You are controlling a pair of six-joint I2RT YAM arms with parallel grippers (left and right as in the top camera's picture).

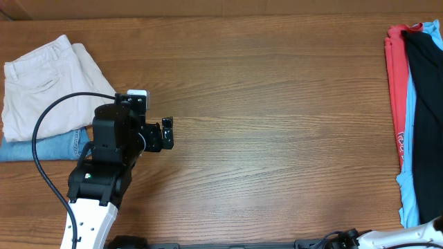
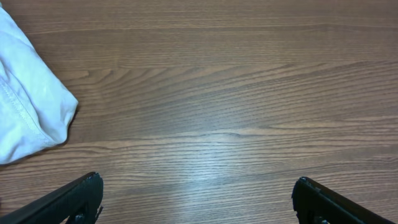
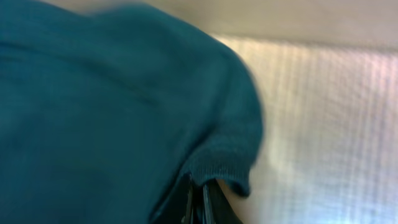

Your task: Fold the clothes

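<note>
Right wrist: right hand [image 3: 200, 198] pinches the black garment [image 3: 106, 112] at its ribbed hem; soft, limp, likely best held by edges; left hand [image 2: 198, 190] spread.

- The left arm [image 1: 93, 200] is rising from the near left edge of the table and reaching away from its base, its white lower link leading up to a black wrist.
- The left hand [image 1: 167, 133] is pointing toward the right, hovering above the table.
- Its fingers [image 2: 74, 198] are standing wide apart, with nothing sitting between them.
- The right arm [image 1: 415, 232] is showing in the overhead view only as a white link at the near right corner; its hand is lying outside that view.
- The right hand [image 3: 200, 202] is pinching fully closed, its two fingers pressing together on the ribbed edge of a teal-looking cloth [image 3: 124, 112].
</note>
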